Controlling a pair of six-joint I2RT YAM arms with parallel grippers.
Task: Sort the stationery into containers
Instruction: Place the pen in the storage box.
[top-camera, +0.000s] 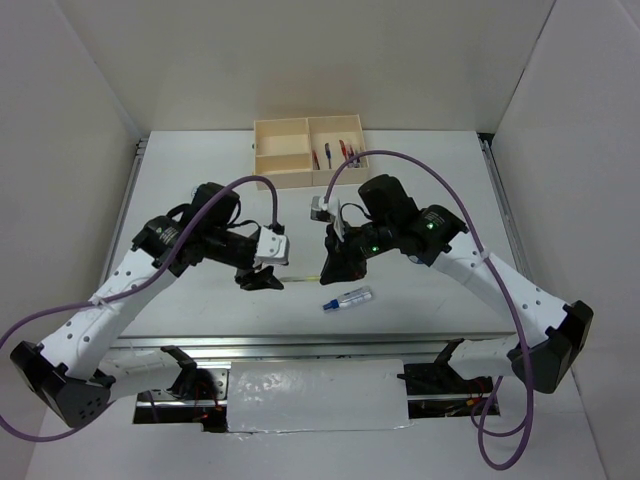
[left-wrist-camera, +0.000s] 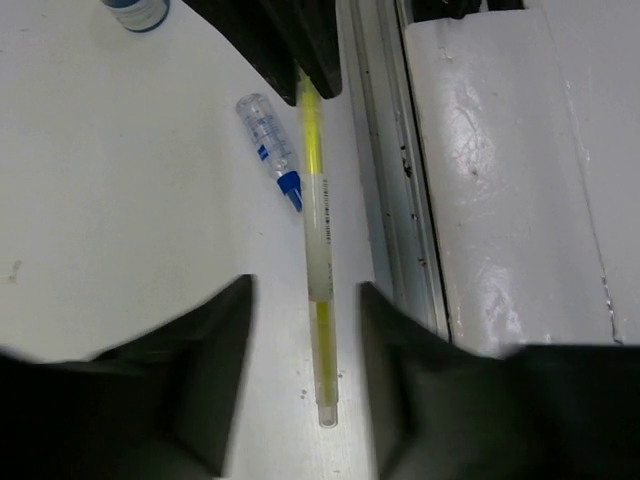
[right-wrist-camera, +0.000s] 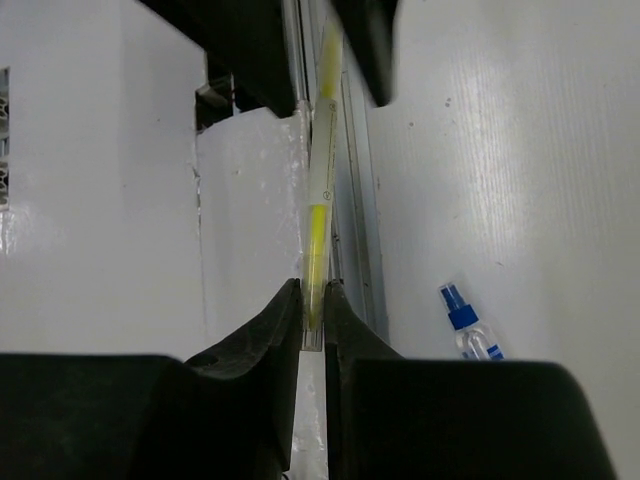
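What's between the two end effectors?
A yellow pen spans them: right end effector pinches one end, left end effector open around the other. Top view.

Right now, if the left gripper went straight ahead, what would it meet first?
Probably the right gripper, clamped on the far end of the yellow pen lying between the left gripper's open fingers.

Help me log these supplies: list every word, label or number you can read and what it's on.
Yellow pen: a line of fine print along its pale band, too small to read.
Small clear tube: a blue mark on its side, too blurred to read.
No other text shows.
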